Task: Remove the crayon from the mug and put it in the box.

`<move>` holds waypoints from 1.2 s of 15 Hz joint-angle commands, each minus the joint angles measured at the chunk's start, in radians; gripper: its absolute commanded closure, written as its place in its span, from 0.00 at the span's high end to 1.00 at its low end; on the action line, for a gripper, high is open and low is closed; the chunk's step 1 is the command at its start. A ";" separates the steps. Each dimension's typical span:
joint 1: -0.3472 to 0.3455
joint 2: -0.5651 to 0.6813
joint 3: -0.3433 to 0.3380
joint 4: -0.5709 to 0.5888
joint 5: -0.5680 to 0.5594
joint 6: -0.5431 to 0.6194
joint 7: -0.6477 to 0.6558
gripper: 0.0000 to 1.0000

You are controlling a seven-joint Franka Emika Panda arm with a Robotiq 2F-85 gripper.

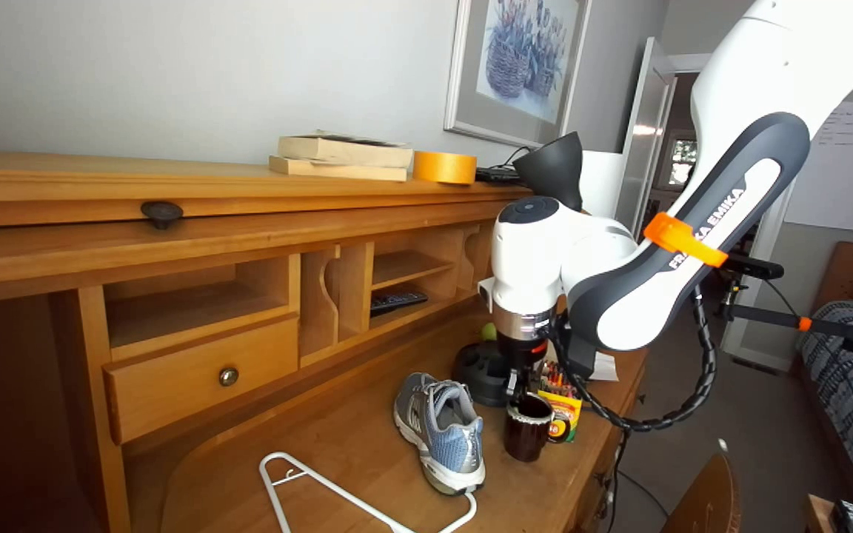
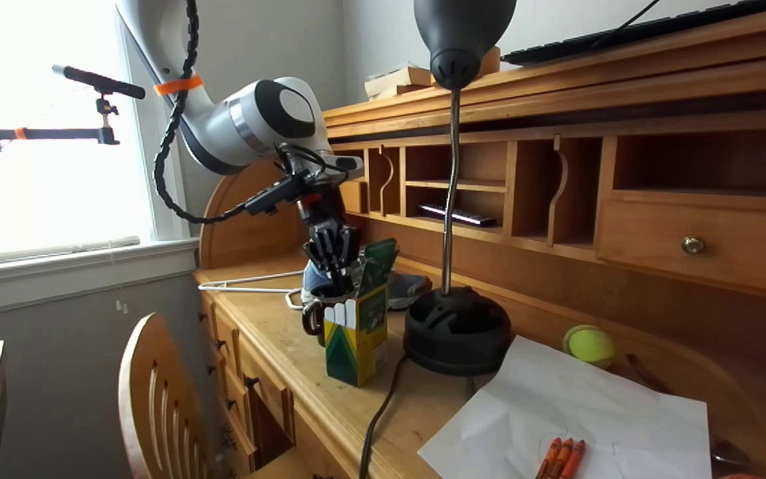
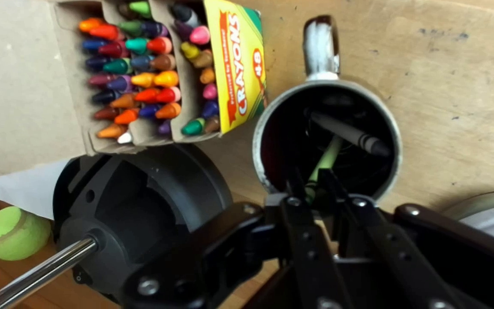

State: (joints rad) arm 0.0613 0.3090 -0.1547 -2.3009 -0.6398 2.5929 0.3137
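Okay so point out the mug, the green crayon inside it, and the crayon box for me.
Mug (image 1: pixel 526 440): in an exterior view, on its dark outer wall.
Green crayon (image 3: pixel 326 161): wrist view, about midway along its visible length.
Crayon box (image 3: pixel 239 68): wrist view, on its yellow printed panel.

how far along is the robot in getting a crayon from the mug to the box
Done: the gripper is down at the mug. Under way: a light green crayon, inside the mug, shows between the fingertips; grip unclear. Left: lifting it out and placing it in the crayon box.
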 commanded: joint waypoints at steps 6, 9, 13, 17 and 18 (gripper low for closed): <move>-0.028 -0.014 0.028 -0.035 0.122 0.051 -0.098 0.17; -0.025 -0.020 0.026 -0.043 0.157 0.043 -0.136 0.18; -0.017 -0.016 0.009 -0.034 0.135 0.052 -0.129 0.19; -0.018 -0.005 0.002 -0.026 0.133 0.066 -0.138 0.19; -0.019 -0.001 0.002 -0.024 0.135 0.068 -0.143 0.21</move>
State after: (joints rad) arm 0.0486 0.3054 -0.1485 -2.3156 -0.5052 2.6301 0.1936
